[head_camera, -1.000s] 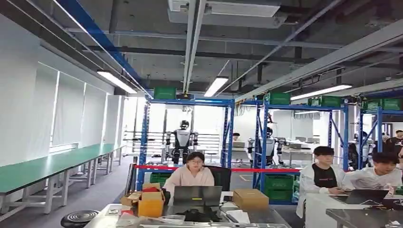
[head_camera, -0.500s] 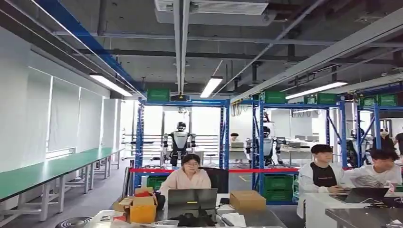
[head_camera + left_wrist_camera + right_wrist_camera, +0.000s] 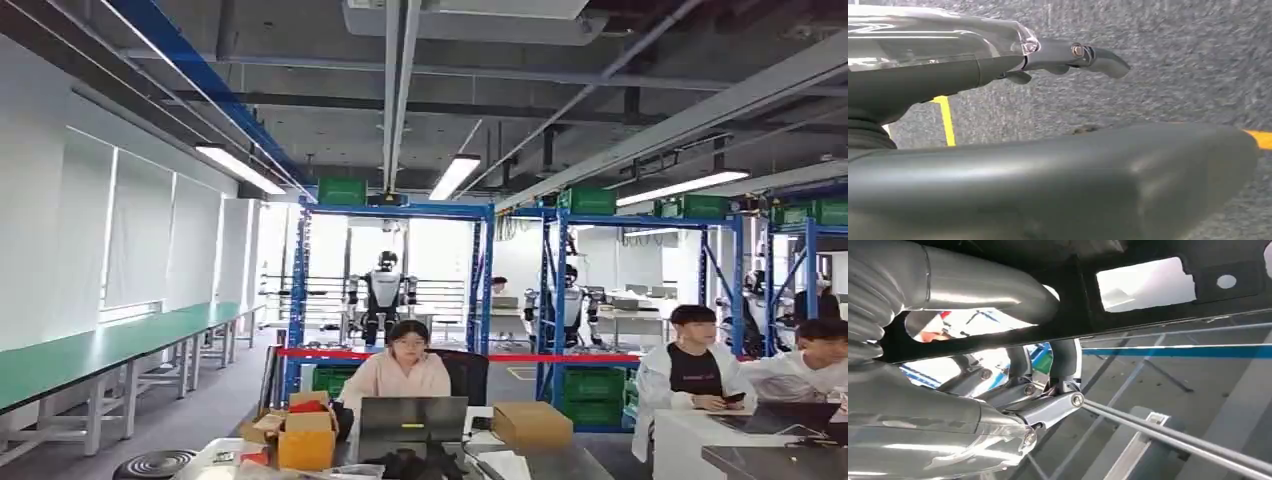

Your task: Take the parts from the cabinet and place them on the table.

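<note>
Part: flat black metal plate with cut-outs (image 3: 1148,310), held aloft in right hand (image 3: 1038,405), fingers curled around its edge. Likely stiff, light; edge grip suits. Left hand (image 3: 998,75): fingers extended, empty.

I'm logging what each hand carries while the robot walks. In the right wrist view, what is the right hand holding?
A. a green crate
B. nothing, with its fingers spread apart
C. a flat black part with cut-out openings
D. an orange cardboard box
C: the right hand has its fingers curled around a flat black part with cut-out openings, held up toward the ceiling.
</note>
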`<action>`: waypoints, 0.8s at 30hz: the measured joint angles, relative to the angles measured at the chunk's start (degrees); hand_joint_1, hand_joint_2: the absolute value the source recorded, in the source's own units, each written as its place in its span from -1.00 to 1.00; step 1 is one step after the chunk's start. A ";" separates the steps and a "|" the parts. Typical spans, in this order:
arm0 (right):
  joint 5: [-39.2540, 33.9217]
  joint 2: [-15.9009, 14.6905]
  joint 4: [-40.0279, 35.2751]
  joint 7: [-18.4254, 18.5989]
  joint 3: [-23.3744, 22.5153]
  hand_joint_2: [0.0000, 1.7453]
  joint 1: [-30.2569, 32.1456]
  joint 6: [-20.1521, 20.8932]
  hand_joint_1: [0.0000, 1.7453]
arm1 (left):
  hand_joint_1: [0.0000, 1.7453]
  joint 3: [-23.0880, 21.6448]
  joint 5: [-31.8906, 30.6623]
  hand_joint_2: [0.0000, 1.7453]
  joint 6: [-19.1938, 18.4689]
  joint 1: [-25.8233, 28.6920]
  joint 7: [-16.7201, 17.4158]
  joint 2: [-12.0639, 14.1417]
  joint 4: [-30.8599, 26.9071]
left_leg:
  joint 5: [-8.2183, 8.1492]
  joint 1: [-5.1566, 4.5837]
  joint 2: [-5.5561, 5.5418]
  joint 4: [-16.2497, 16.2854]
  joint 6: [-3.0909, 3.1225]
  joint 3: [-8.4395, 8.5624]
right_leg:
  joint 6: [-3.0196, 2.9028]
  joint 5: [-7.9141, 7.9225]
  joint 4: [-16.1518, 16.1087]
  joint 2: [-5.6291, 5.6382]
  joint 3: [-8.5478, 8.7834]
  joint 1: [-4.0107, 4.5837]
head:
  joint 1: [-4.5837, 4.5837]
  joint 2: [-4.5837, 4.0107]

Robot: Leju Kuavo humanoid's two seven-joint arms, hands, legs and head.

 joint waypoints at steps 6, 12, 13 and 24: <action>-0.28 0.00 0.17 -0.02 -0.15 1.00 0.46 0.20 1.00 | -1.00 -0.09 0.02 1.00 -0.07 0.17 0.02 0.00 0.00 | -2.83 0.14 -0.17 -0.04 -0.25 3.28 | 0.75 1.52 6.91 -0.04 -8.37 -0.47 | 0.00 -0.02; -0.50 0.00 0.28 -0.04 -0.44 1.00 0.58 0.35 1.00 | -1.00 -0.11 0.04 1.00 -0.07 0.08 0.02 -0.02 0.00 | -4.39 0.05 -0.19 -0.46 -2.19 6.04 | -2.02 6.91 -3.25 -0.11 -5.88 0.36 | 0.00 0.00; -0.52 0.02 0.18 -0.13 -0.42 1.00 0.57 0.37 1.00 | -1.00 -0.11 0.02 1.00 -0.07 0.02 0.02 -0.02 0.00 | -4.35 0.04 -0.13 -0.49 -2.30 6.39 | -2.32 6.88 -3.64 0.01 -5.14 0.17 | -0.02 0.02; -0.74 0.37 0.28 -0.24 -0.46 1.00 0.77 0.44 1.00 | -1.00 -0.15 -0.02 1.00 -0.07 0.13 0.13 0.09 0.00 | 1.44 -0.39 0.01 3.37 -1.92 -3.49 | -2.58 1.70 -4.73 0.13 2.26 0.13 | -0.04 -0.02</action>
